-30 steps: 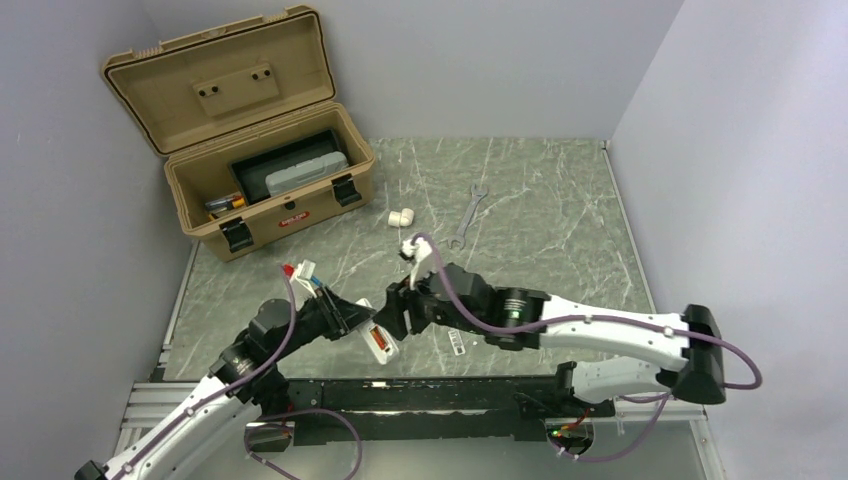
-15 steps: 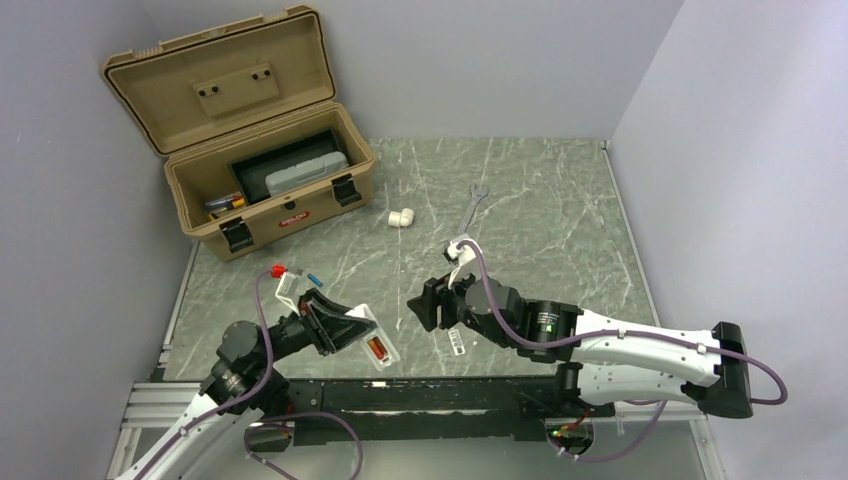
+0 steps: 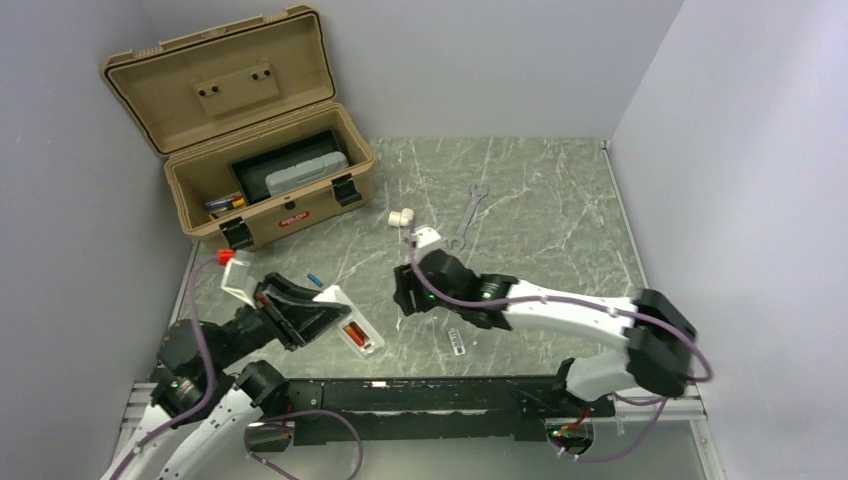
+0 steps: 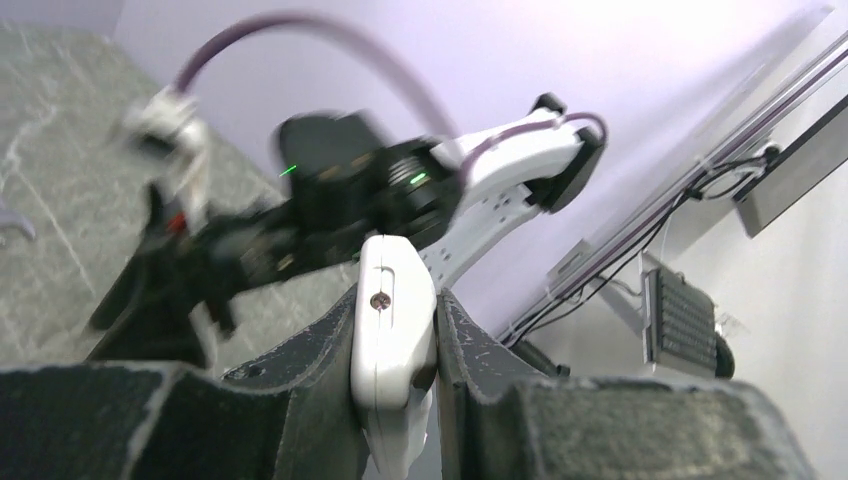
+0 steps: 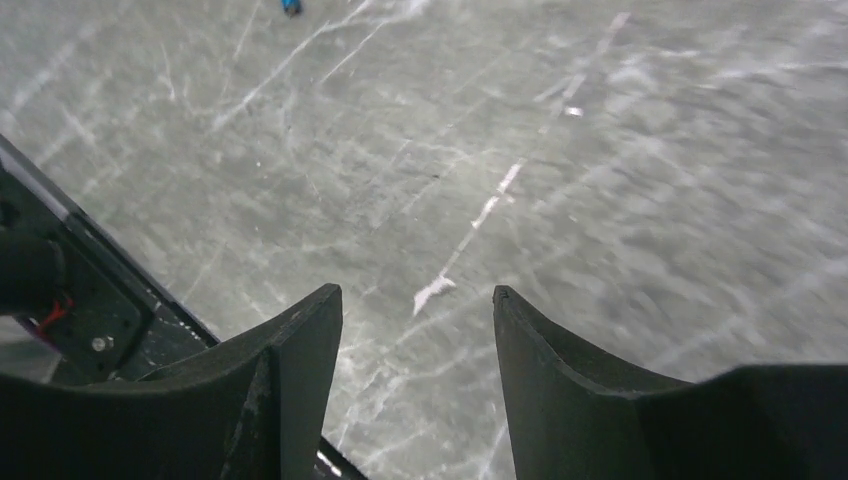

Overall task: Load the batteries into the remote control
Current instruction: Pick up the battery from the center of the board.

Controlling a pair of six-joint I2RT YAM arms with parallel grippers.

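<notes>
The remote control (image 3: 365,343) is a slim white bar, held at the near left part of the worktop (image 3: 540,200), well apart from the open tan toolbox (image 3: 270,190) at the far left. From above, its back faces up and the recess is open, with the orange-red casings of batteries lying inside. There are two cells in there, side by side. In my left wrist view the remote's end is rounded, with a small screw-like dot on its white face. Whether its far end touches the worktop I cannot tell.

My left fingers (image 4: 305,365) are narrow and clamped on the remote, one pad against its back and the other against its front, with the white body filling the gap between them.

My right fingers (image 5: 290,370) are spread wide with nothing between them, only bare grey marbled worktop below. From above they hang just right of the remote, not touching it.

A small white strip with dark markings (image 3: 457,343) lies flat on the worktop near the right fingers. A tiny blue piece (image 3: 314,280) lies beyond the remote. A silver wrench (image 3: 465,215) and a short white pipe elbow (image 3: 401,216) lie farther back, well apart from both sets of fingers.
</notes>
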